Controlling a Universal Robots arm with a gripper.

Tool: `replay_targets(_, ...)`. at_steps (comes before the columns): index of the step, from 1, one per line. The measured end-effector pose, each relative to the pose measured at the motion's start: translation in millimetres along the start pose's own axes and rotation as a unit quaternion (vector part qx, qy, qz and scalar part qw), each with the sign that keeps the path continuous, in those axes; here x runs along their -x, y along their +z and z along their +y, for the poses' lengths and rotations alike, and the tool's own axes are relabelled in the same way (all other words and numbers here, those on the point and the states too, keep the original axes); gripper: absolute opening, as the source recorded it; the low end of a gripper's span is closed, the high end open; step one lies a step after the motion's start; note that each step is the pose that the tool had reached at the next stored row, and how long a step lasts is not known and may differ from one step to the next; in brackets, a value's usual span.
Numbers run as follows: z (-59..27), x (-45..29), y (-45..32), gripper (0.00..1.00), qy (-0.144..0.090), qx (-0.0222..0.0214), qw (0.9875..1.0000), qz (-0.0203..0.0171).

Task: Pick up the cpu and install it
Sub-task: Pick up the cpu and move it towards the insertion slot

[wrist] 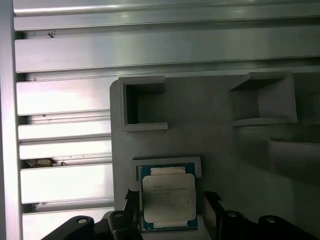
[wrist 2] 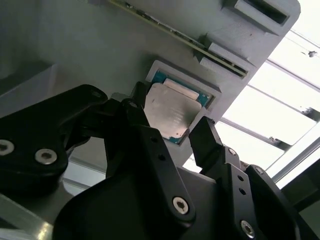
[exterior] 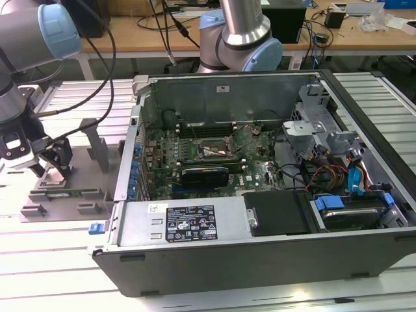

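Note:
The cpu [wrist: 168, 197] is a small square chip with a silver-grey metal top and a green border. It lies flat in a shallow framed pocket of the grey fixture plate [wrist: 215, 145]. My gripper [wrist: 170, 202] hangs right over it, open, one dark finger [wrist 2: 136, 100] on each side of the chip with small gaps to its edges. In the second wrist view the cpu [wrist 2: 170, 112] sits between the two fingertips of the gripper [wrist 2: 170, 120]. In the exterior view the gripper [exterior: 55, 170] is low over the fixture plate [exterior: 65, 195] at the exterior view's left, outside the computer case.
The open computer case [exterior: 260, 253] lies in the middle, its motherboard socket [exterior: 213, 151] exposed among cables, a drive bay and a power supply. Grey fixture blocks [exterior: 97, 146] stand near the gripper. A second arm's base [exterior: 240, 39] stands behind the case.

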State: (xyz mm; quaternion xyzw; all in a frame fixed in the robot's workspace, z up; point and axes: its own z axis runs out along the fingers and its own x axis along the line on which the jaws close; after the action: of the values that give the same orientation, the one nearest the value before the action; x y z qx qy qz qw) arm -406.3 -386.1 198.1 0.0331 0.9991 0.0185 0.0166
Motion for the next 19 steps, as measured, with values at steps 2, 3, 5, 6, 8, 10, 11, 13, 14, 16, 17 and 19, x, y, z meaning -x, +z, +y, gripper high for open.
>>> replay_targets(2, 0.0, 0.0, 2.0, 0.62, -0.006, -0.0011, 1.0, 0.0003)
replay_targets(3, 0.0, 0.0, 2.5, 0.62, -0.009, -0.0012, 1.0, 0.0004)
replay_targets(5, 0.1, 0.0, 3.2, 0.62, -0.012, -0.0015, 0.9999, 0.0005)
replay_targets(6, 0.1, -0.1, 3.2, 0.62, -0.012, -0.0015, 0.9999, 0.0005)
replay_targets(8, 0.1, 0.0, 3.4, 0.62, -0.012, -0.0014, 0.9999, 0.0005)
replay_targets(10, 0.3, 0.0, 4.0, 0.62, -0.013, -0.0013, 0.9999, 0.0004)
replay_targets(11, 0.3, -0.1, 4.2, 0.62, -0.014, -0.0013, 0.9999, 0.0006)
replay_targets(13, 0.4, -0.1, 5.3, 0.62, -0.014, -0.0012, 0.9999, 0.0004)
replay_targets(14, 0.4, -0.1, 5.9, 0.62, -0.015, -0.0013, 0.9999, 0.0005)
replay_targets(16, 0.3, -0.2, 6.6, 0.62, -0.015, -0.0013, 0.9999, 0.0006)
replay_targets(17, 0.3, -0.1, 7.1, 0.62, -0.015, -0.0013, 0.9999, 0.0005)
replay_targets(19, 0.2, -0.3, 8.1, 0.62, -0.015, -0.0013, 0.9999, 0.0005)
